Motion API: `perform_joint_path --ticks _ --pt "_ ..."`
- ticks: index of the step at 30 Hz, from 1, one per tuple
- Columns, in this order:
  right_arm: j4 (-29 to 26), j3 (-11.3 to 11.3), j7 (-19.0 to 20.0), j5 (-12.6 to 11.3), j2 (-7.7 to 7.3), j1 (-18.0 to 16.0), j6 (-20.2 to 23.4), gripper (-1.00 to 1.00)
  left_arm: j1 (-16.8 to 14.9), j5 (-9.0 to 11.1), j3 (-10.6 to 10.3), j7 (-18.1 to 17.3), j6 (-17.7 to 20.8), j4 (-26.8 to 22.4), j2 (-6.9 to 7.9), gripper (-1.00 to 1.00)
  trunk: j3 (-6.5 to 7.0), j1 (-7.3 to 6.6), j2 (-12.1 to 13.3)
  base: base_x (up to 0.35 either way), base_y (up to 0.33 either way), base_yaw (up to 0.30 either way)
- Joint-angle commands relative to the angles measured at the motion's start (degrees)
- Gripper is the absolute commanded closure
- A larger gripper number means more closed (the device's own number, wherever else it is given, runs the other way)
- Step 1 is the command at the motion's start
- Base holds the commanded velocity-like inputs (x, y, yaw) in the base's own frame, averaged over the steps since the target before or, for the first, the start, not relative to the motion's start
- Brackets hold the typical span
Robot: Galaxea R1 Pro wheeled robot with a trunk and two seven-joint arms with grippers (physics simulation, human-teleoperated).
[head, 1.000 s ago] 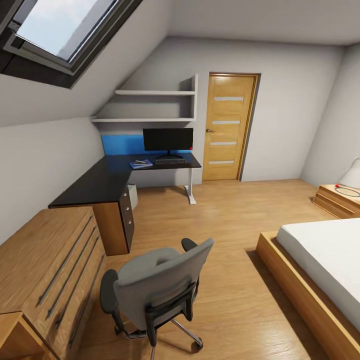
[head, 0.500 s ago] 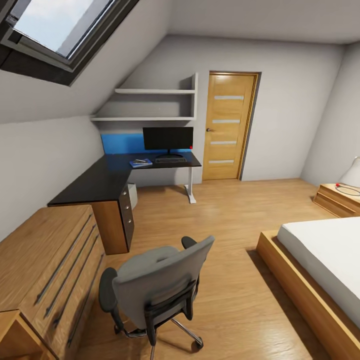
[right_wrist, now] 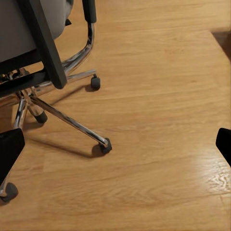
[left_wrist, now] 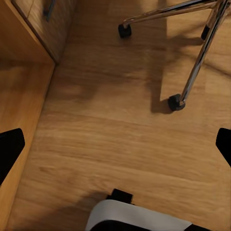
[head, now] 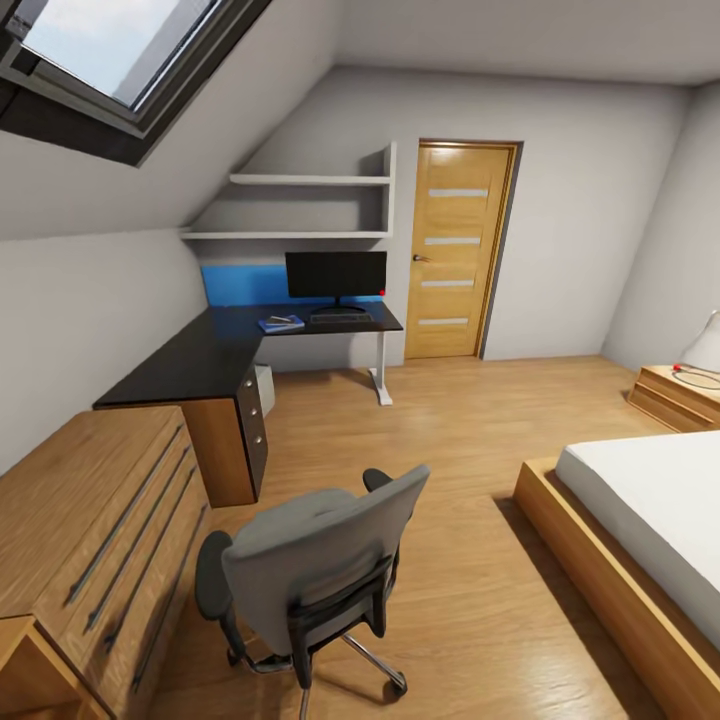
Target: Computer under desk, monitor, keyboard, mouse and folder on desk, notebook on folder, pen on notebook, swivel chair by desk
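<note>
The grey swivel chair (head: 310, 565) stands on the floor in front of me with its back toward me, well apart from the desk (head: 200, 360). On the desk's far wing stand the black monitor (head: 335, 275) and, in front of it, the keyboard (head: 340, 319). Left of the keyboard lies the blue folder (head: 281, 324) with something small on it, too small to make out. The light-grey computer (head: 264, 388) sits under the desk. My left gripper (left_wrist: 115, 144) hangs open over bare floor near the chair's castors (left_wrist: 176, 102). Beside the chair's metal base (right_wrist: 62, 118), my right gripper (right_wrist: 115, 144) is open too.
A light-wood drawer chest (head: 95, 510) stands at my left, close to the chair. A bed (head: 650, 520) with a wooden frame takes up the right side, with a nightstand (head: 685, 395) behind it. A wooden door (head: 458, 250) is shut beyond the desk. Wood floor stretches between chair and desk.
The whole head picture has shifted slightly, so the camera has moved a little closer. Nothing in the room has visibly moved.
</note>
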Motion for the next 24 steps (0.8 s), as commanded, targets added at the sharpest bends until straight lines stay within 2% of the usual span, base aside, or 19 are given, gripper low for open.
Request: perform_joint_path --ticks 1,7,9,24 --pt "0.02 0.5 -0.43 -0.13 0.01 -0.04 -0.09 -1.0 -0.03 0.25 -0.5 0.36 0.06 0.0 0.0 -1.0 -0.25 0.23 -0.46 0.0 0.0 0.0" --pt "0.02 0.5 -0.48 -0.14 0.01 -0.04 -0.09 -1.0 -0.03 0.34 -0.5 0.36 2.71 -1.18 0.59 -1.0 -1.33 1.55 -2.86 0.0 0.0 0.0" --pt "0.02 0.5 -0.49 -0.2 0.01 -0.04 -0.08 -1.0 -0.04 0.41 -0.5 0.36 4.35 -2.51 1.34 -1.0 -1.69 1.98 -3.66 0.0 0.0 0.0" --pt "0.02 0.5 -0.47 -0.16 0.01 -0.04 -0.08 -1.0 -0.07 0.59 -0.36 0.61 4.42 -3.83 1.85 -1.0 -4.38 5.28 -9.68 0.0 0.0 0.0"
